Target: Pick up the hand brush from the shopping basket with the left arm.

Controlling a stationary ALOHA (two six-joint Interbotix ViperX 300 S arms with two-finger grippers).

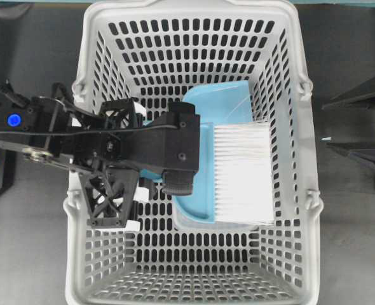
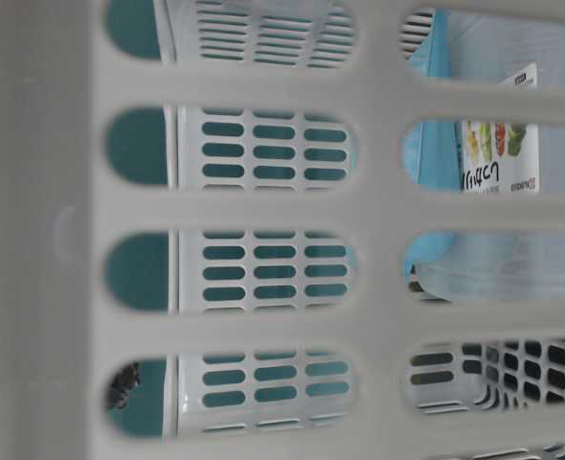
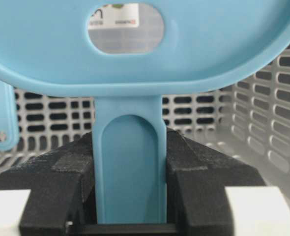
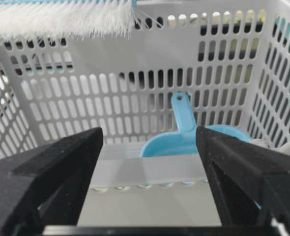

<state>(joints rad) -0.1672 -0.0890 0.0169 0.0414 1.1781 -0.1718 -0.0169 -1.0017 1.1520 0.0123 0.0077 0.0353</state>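
Lift step under way, by my reading: left gripper [image 3: 129,196] clamped on the handle of the hand brush [image 1: 241,171], seen at bottom centre of the left wrist view with both pads pressed to the blue stem; brush at frame centre in the overhead view, white bristles fanned to the right, apparently raised off the floor of the shopping basket [image 1: 92,70]; next move likely calls for a straight rise clear of the slotted walls without snagging; basket also holds a light-blue dustpan [image 4: 187,140] low in the right wrist view; right gripper [image 4: 150,182] spread wide, holding nothing.
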